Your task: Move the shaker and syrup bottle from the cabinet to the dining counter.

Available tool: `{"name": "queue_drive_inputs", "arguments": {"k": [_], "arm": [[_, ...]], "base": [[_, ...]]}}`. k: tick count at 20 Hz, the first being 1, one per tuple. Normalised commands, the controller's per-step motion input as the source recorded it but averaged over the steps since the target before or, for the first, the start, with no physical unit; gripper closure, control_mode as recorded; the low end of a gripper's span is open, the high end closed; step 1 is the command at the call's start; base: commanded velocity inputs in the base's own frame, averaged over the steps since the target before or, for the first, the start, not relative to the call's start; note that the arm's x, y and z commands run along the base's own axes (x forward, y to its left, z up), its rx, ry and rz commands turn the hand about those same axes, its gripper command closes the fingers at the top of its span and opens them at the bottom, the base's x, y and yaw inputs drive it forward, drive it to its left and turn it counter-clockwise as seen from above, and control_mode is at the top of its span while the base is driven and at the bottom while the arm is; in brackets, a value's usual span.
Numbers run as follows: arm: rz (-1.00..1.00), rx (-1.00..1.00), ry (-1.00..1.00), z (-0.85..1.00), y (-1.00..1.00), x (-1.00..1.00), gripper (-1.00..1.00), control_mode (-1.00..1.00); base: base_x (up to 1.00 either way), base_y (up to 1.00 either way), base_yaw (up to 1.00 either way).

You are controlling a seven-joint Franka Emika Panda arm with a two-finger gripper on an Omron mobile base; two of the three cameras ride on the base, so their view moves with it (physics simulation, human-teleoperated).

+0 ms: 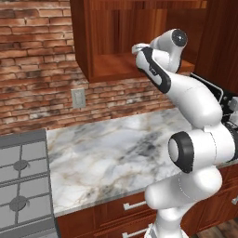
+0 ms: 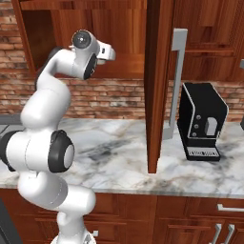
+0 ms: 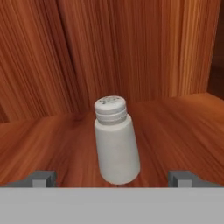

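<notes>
Currently, I am reaching into the open cabinet (image 1: 107, 65) for the shaker (image 3: 114, 140), which is standing upright on the wooden shelf (image 3: 183, 122), well clear of the back wall. In the hand view it is sitting centred between the two fingertips (image 3: 43, 178), so the gripper (image 3: 114, 180) is lined up for a side grasp. The jaws are standing fully apart, touching nothing, leaving room on both sides of the body. I am holding the arm (image 1: 195, 102) raised over the tabletop (image 1: 102, 153), elbow bent, wrist (image 2: 88, 47) levelled toward the shelf. The door (image 2: 157, 86) is swung wide open, keeping the approach free.
</notes>
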Motion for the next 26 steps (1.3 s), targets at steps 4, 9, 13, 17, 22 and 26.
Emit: {"name": "queue_drive_inputs", "arguments": {"k": [4,9,13,17,22,26], "arm": [[0.06,0.03,0.03,-0.09,0.00,0.10,-1.00,-1.00],[0.06,0.02,0.05,-0.08,0.00,0.10,-1.00,-1.00],[0.06,0.00,0.01,-0.07,0.00,0.16,-1.00,-1.00],[0.05,0.00,0.00,-0.03,0.00,0.18,-1.00,-1.00],[0.04,0.00,0.00,-0.01,0.00,0.16,-1.00,-1.00],[0.04,0.00,0.00,0.00,0.00,0.16,-1.00,-1.00]], "base": [[0.00,0.00,0.00],[0.00,0.00,0.00],[0.00,0.00,0.00],[0.00,0.00,0.00],[0.00,0.00,0.00],[0.00,0.00,0.00]]}}
